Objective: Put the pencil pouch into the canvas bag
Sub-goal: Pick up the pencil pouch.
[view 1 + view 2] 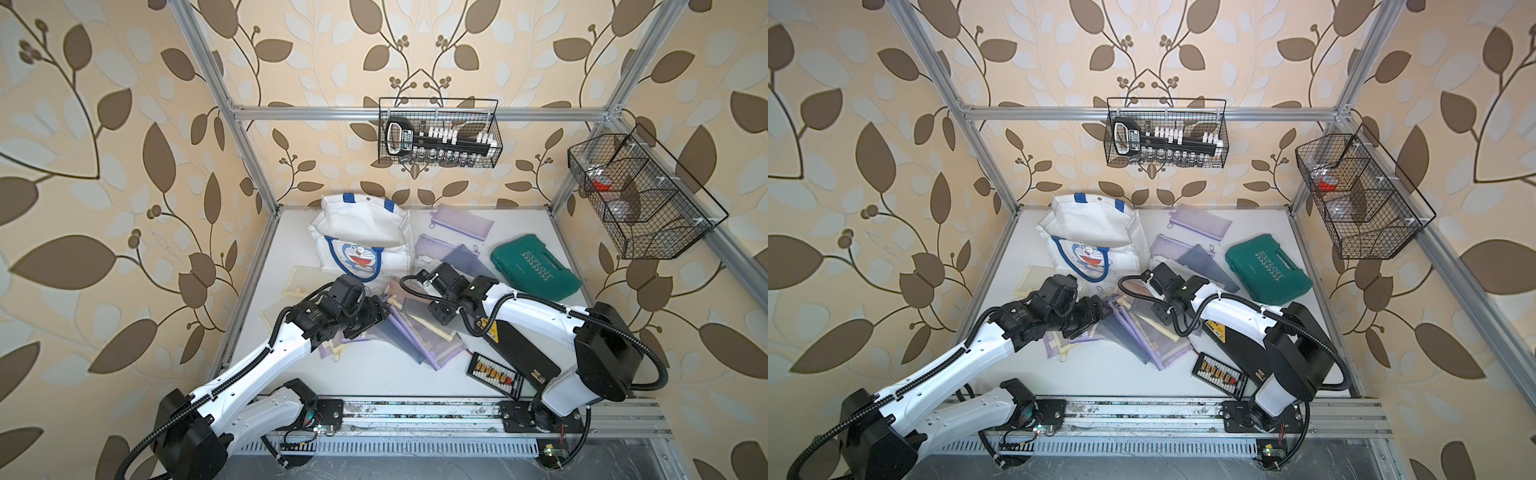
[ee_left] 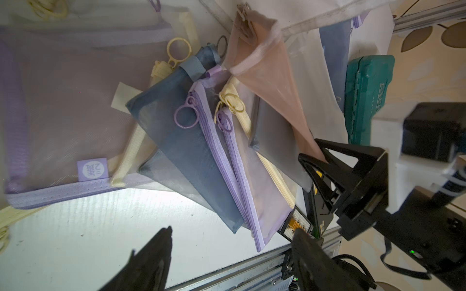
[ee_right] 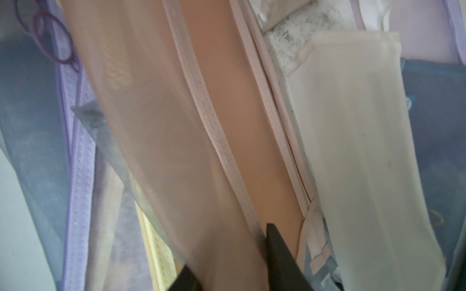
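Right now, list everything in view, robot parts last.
canvas bag: one, white with blue handles, back left of the table
pink pencil pouch: one, pink mesh, corner gripped by the right pincer
other pencil pouches: several, purple, grey-blue and cream, heaped mid-table, more at the back
tool case: one, green, right side
flat box: one, black, front right
connector board: one, black, beside the box
wire baskets: two, black, on the frame rails
left pincer: black, open, over the heap
right pincer: black, shut on the pink pouch
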{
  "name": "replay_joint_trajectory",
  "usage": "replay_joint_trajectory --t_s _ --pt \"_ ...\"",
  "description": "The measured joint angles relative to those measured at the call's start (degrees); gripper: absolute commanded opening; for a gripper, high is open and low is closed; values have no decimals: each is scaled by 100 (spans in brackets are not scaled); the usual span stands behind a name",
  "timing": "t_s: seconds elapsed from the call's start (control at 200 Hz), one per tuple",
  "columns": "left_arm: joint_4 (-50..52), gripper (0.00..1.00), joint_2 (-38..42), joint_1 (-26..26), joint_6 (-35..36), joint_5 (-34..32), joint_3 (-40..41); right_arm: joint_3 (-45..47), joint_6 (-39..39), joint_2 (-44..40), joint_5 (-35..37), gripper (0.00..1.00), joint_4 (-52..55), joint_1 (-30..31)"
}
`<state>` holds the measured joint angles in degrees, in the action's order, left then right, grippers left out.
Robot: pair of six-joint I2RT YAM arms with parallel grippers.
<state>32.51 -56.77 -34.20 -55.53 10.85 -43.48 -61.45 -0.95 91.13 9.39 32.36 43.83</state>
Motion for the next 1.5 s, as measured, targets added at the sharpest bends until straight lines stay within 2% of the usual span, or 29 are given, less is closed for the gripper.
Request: replay_joint_trajectory --t_s 0.085,0.16,0.29,0.51,0.64,0.84,0.995,1.16,1.32,1.5 --pt "31 74 15 0 0 -48 0 7 35 -116 37 11 -4 11" --pt "39 74 7 0 22 -63 -2 11 20 -306 46 5 7 26" --pt "105 76 4 0 109 -68 -83 17 17 -848 17 2 96 50" --pt "76 90 323 0 304 -87 -433 33 -153 -2090 -514 0 173 59" --pt "-275 93 621 0 566 -17 -525 -24 -470 -2511 -1176 0 225 61" --pt "-1325 95 1117 0 763 358 -280 -605 -1147 -2562 -2400 0 310 -31" --pt "-1930 96 1169 0 758 590 -173 -745 -1707 -2800 -3521 0 -35 -348" --pt "-2653 97 1180 0 734 791 -33 -715 -2081 -2905 -4459 0 -332 -411" --pt "-3329 96 1224 0 684 925 170 -555 -2450 -2983 -5025 0 -798 -522" --pt "-3989 94 1283 0 437 1003 413 -404 -2640 -3051 -5318 0 -1086 -535"
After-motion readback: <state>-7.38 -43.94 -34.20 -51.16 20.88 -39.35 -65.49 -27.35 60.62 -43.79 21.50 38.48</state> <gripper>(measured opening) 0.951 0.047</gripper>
